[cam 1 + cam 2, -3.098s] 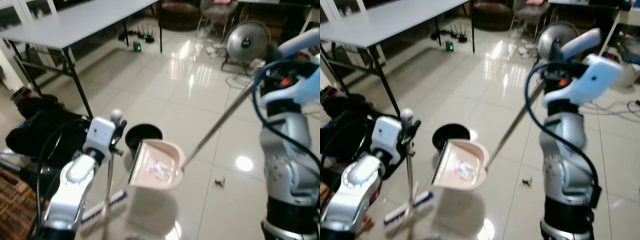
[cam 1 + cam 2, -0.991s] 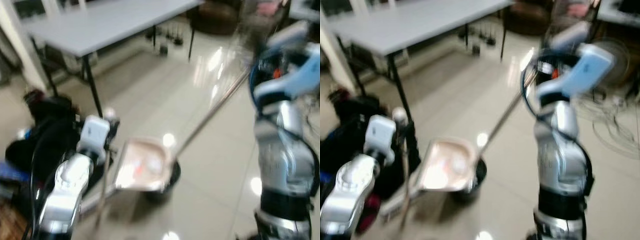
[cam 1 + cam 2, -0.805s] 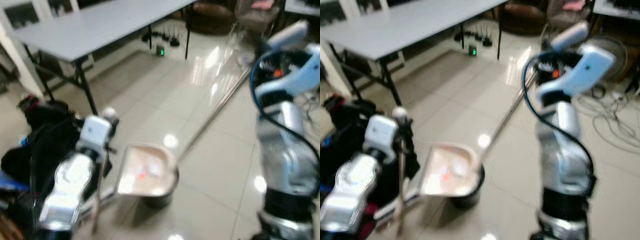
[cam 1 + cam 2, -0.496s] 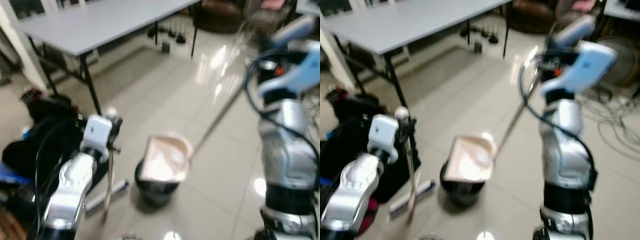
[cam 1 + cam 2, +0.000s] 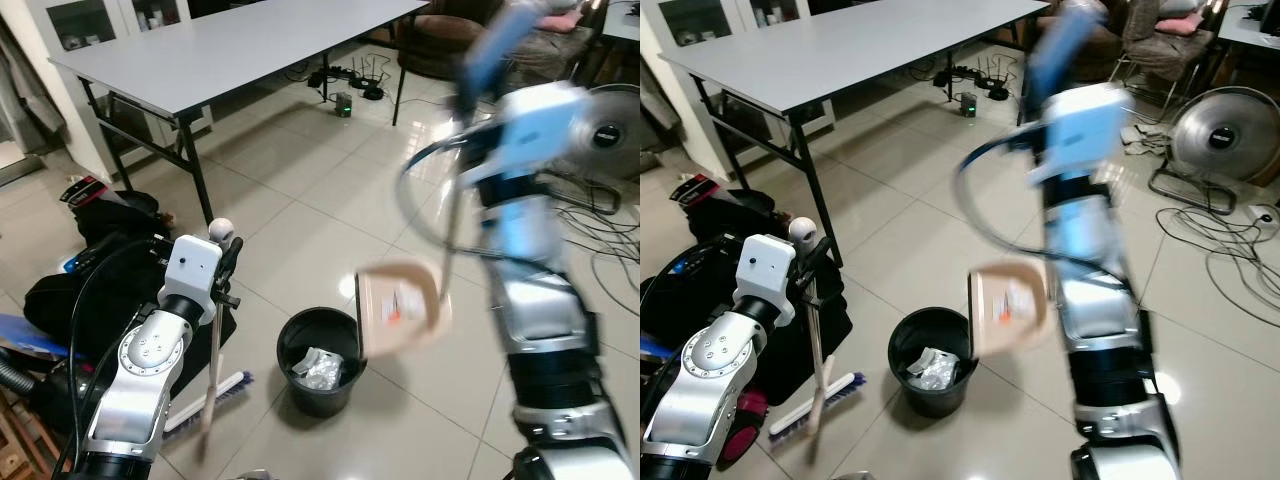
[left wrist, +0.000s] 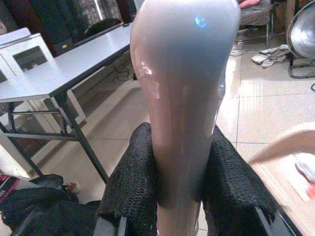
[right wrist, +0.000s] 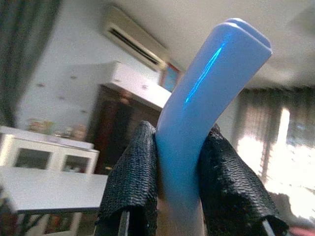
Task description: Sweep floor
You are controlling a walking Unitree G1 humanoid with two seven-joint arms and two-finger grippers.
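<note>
Two tools are in the robot's grip on a glossy tiled floor. Its left gripper has both black fingers pressed against the sides of a pale broom handle. That handle stands nearly upright beside the robot's left arm, with the brush head resting on the floor, apparently parked out of the way while the other arm works.

Its right gripper pinches a blue handle end between its fingertips, high up. From that raised arm a thin rod runs down to a beige dustpan. The pan is roughly level, open side up, and hangs in the air just to the right of a black bin, slightly above its rim and not touching it. The right arm and the pan are blurred, so it looks to be mid-swing. Some scraps with a red spot seem to cling to the pan's inner face, though the blur makes this uncertain.

Crumpled pale rubbish lies inside the bin, which suggests the pan serves to empty sweepings into it.

Behind stands a long grey table on black legs. Dark bags lie at the left by the robot's arm. A floor fan and loose cables sit at the far right.
</note>
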